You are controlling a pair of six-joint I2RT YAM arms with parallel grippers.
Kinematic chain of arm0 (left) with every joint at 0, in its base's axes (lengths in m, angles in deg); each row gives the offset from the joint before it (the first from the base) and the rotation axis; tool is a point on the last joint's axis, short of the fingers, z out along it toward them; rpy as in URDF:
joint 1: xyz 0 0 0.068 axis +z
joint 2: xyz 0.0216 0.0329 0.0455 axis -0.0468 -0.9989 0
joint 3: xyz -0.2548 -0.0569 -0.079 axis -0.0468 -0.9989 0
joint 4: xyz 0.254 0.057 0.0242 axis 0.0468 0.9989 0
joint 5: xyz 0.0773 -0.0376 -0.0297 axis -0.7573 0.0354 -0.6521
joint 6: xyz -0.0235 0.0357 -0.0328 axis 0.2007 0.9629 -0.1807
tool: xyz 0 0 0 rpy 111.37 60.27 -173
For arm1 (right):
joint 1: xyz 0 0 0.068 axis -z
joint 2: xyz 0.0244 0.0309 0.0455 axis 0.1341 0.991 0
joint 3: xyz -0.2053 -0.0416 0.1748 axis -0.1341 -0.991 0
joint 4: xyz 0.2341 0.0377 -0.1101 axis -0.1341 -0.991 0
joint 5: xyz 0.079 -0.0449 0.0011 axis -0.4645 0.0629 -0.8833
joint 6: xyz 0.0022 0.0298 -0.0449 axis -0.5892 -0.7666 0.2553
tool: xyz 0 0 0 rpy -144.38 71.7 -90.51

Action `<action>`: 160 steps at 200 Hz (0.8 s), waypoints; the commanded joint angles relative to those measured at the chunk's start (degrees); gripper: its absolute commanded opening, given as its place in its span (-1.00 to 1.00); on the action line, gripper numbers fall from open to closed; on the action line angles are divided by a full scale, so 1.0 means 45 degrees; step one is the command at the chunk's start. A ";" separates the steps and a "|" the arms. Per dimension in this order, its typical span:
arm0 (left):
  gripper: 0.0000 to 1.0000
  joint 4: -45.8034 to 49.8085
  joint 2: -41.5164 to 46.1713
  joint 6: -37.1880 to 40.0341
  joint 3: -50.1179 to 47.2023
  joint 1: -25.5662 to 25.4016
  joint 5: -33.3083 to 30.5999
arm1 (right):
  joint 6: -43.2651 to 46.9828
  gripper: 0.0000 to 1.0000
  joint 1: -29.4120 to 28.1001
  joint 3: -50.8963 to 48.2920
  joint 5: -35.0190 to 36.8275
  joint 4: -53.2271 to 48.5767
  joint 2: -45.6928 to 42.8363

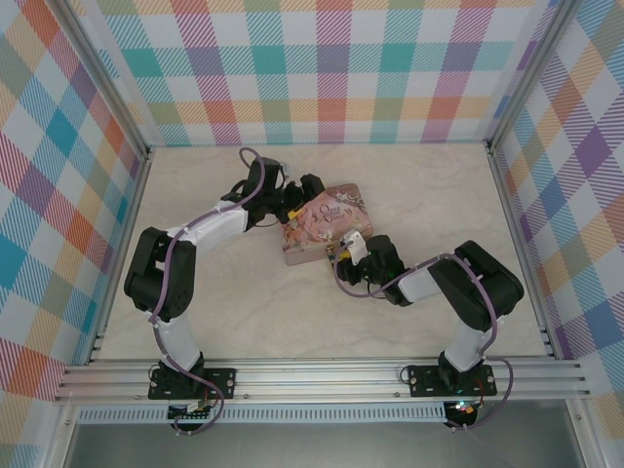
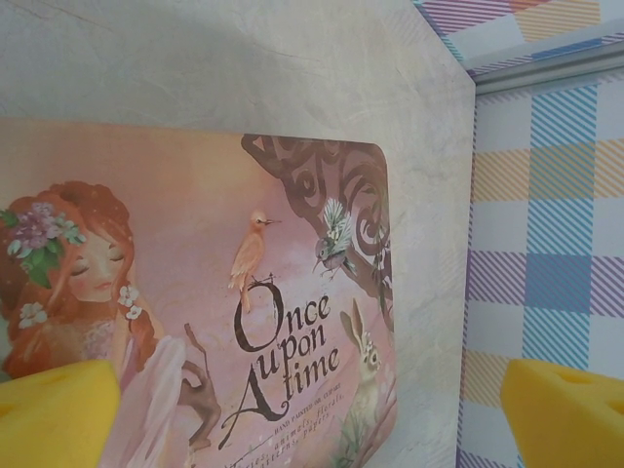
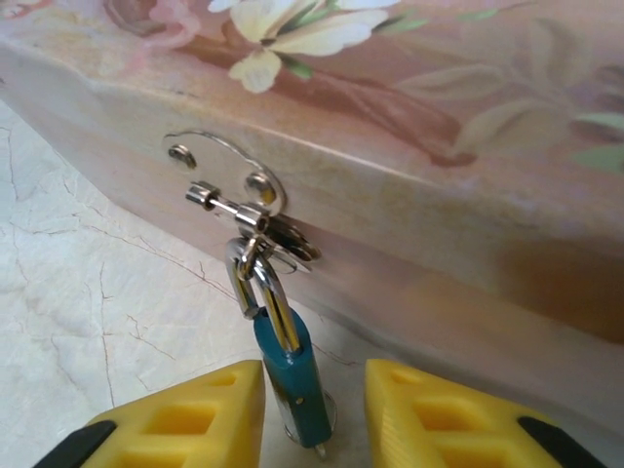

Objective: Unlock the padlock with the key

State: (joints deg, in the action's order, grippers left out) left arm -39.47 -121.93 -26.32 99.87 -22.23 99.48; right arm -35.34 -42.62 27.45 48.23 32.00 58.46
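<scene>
Blue-bodied with a silvery shackle [image 3: 261, 283], the padlock [image 3: 292, 375] hangs from the small metal clasp [image 3: 229, 200] on the front wall of the pink tin [image 3: 439, 146], its body pointing down toward the pale marbled counter [image 3: 88, 322]. Your right hand [image 3: 312, 419] sits low in front of it at a narrow setting, with one yellow pad [image 3: 185, 424] on each side of the blue body. A sliver of gap shows between the padlock and the pad on the right of that view, while the other pad looks level with its edge, and you cannot tell whether it touches. A small metal tip [image 3: 319, 450] pokes out at the padlock's lower end; whether that is the key is not clear. From above, the tin lies tilted near the middle of the counter, your right hand [image 1: 343, 253] at its near edge and your left hand [image 1: 292, 210] at its left end. Your left hand stands wide, its yellow pads [image 2: 54, 414] far apart at the bottom corners of its wrist view, above the illustrated lid and holding nothing.
</scene>
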 commanded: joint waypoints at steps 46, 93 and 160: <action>1.00 0.0313 -0.0073 -0.0077 0.0388 0.0027 -0.0263 | 0.0386 -0.73 -0.0263 0.0252 0.0607 0.0012 0.0081; 1.00 0.0347 0.0032 -0.0208 -0.0287 0.0066 -0.0602 | 0.1134 -0.86 -0.0717 0.0237 0.2798 -0.0696 -0.0342; 1.00 -0.0530 0.0759 -0.0979 -0.2298 -0.0240 -0.0968 | 0.1728 -0.89 -0.1829 0.0672 0.7633 -0.2053 -0.0297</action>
State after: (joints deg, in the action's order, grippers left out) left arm -44.67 -119.44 -28.52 93.99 -22.36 96.88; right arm -29.27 -49.44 28.76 71.15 28.02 57.06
